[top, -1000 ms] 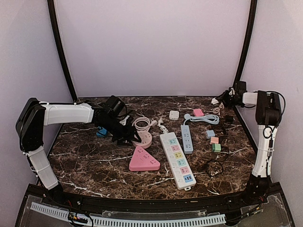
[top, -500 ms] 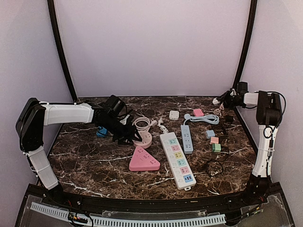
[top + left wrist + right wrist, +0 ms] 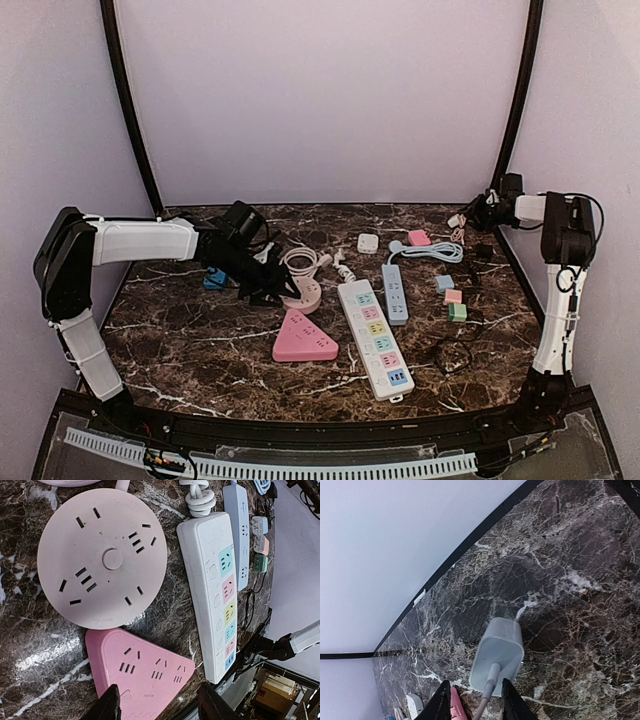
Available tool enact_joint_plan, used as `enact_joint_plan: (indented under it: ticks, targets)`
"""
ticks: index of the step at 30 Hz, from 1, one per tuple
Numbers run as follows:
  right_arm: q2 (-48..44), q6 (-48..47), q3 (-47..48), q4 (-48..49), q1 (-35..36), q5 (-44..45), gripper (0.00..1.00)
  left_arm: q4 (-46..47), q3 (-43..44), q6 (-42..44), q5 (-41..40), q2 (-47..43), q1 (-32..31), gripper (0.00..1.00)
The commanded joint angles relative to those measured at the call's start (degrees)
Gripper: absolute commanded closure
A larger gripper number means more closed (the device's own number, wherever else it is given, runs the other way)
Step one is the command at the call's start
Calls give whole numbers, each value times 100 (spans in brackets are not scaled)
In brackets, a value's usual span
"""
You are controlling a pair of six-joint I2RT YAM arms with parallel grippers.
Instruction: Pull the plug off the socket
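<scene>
Our left gripper hangs half open and empty by the round socket, our right gripper slightly parted, loose astride the cable of the plug.

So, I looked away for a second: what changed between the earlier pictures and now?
The right gripper eased its jaws apart and drew back slightly from the white charger, which now seems to lie on the table. The left gripper, open near the round pink socket, stayed put.
</scene>
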Motion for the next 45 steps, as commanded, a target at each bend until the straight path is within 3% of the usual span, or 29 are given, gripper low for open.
enact_joint_plan:
  ticks: [1,12,26,34,41,45]
  targets:
    - [-131,-309,-58,-224,-28,493,68,30,-60,-20,48,6,-42,48]
    - [-935,-730,-474,-415,-28,1126,58,98,19,-24,62,73,-53,48]
    - [-1654,-992,-1238,-367,-19,1365,57,188,148,38,10,55,-54,48]
    - [-2497,-1167,-1959,-229,177,1467,53,326,253,229,-428,-242,-54,47]
    - [-3811,-1384,-3023,-101,674,1845,35,464,200,635,-1484,-915,-41,42]
    - [-4597,-1524,-3650,35,1107,2099,18,597,9,868,-2108,-1408,-9,31]
